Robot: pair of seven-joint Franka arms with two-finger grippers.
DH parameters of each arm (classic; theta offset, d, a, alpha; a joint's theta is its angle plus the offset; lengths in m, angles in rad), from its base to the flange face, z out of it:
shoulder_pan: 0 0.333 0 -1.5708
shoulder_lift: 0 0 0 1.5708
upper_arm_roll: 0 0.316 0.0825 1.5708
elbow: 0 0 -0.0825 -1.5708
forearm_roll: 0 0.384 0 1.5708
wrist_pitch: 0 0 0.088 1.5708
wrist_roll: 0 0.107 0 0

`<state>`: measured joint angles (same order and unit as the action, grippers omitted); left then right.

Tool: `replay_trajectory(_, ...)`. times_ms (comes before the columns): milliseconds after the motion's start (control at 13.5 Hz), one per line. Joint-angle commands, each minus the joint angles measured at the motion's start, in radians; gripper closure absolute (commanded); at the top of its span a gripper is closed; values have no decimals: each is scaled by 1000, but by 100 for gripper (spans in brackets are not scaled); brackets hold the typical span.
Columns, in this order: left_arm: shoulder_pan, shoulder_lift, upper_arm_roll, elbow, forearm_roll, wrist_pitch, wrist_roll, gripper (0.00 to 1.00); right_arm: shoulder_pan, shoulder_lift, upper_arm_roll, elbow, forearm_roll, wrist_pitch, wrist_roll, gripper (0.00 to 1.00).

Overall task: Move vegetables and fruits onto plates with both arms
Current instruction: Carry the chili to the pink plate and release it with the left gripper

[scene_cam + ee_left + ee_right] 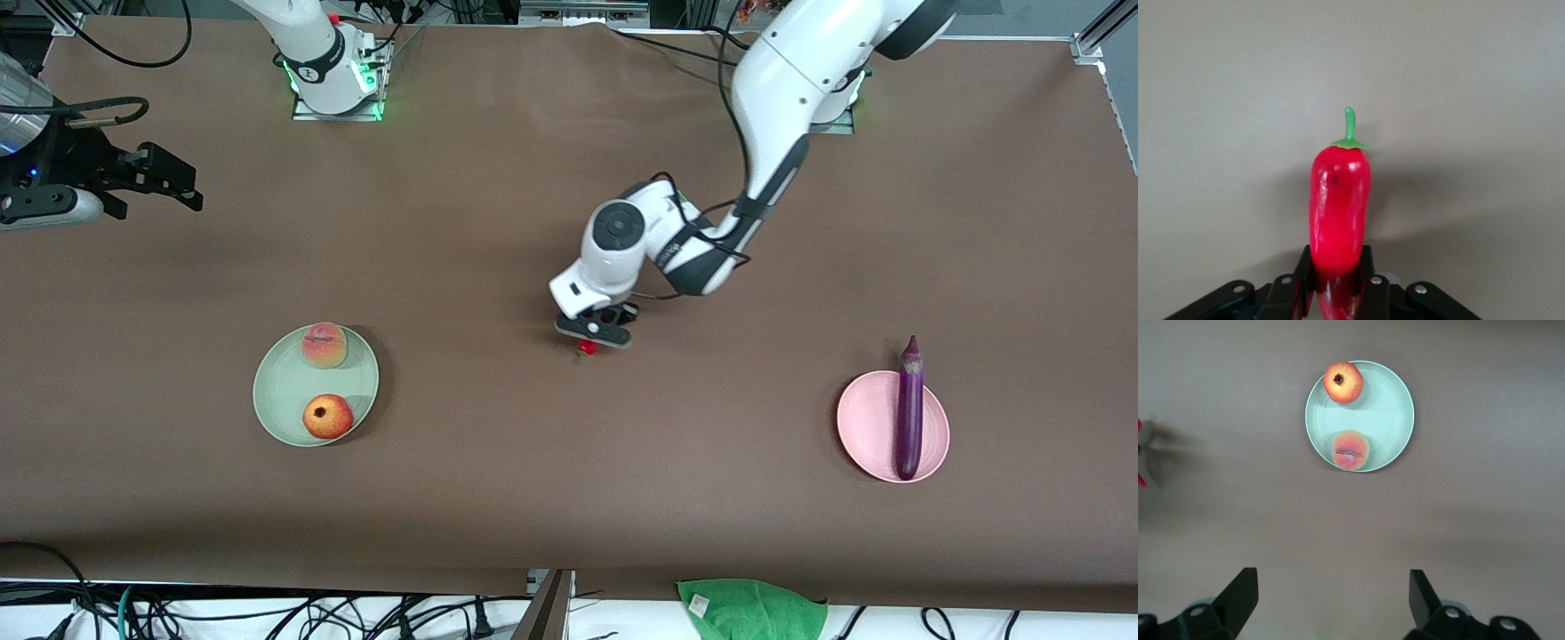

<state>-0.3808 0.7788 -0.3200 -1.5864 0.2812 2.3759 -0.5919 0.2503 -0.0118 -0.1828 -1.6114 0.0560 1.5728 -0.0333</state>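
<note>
My left gripper (594,336) is shut on the red chili pepper (587,347), low over the middle of the brown table. In the left wrist view the chili (1340,207) sticks out from between the fingers (1301,277), with its green stem pointing away. The purple eggplant (909,409) lies across the pink plate (867,427) toward the left arm's end. The peach (324,346) and the red apple-like fruit (327,416) sit on the mint green plate (348,380). My right gripper (188,185) is open and empty, high over the right arm's end. Its wrist view shows the green plate (1388,413), peach (1350,450) and red fruit (1343,382).
A green cloth (751,609) lies off the table's edge nearest the front camera. Cables run along that edge and around both arm bases. Bare brown table lies between the two plates.
</note>
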Motion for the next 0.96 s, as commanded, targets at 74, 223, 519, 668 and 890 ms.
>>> replay_trajectory(74,238,-70,-13,-24,13,-63,290,100,-13,-27,31,-15,-57,10,6,0)
replay_trajectory(223,345,-85,-8,-27,-16,-64,477,100,-12,-30,43,-13,-59,-5,13,0)
replay_trajectory(519,532,-95,1,-11,-43,-61,795,100,-12,-28,57,14,-61,-28,15,0)
replay_trajectory(668,595,-95,9,-11,-48,-57,854,99,-14,-20,60,18,-62,-27,13,0)
replay_trajectory(890,629,-92,35,-11,-50,-53,883,98,-13,-14,60,31,-64,-27,13,0)
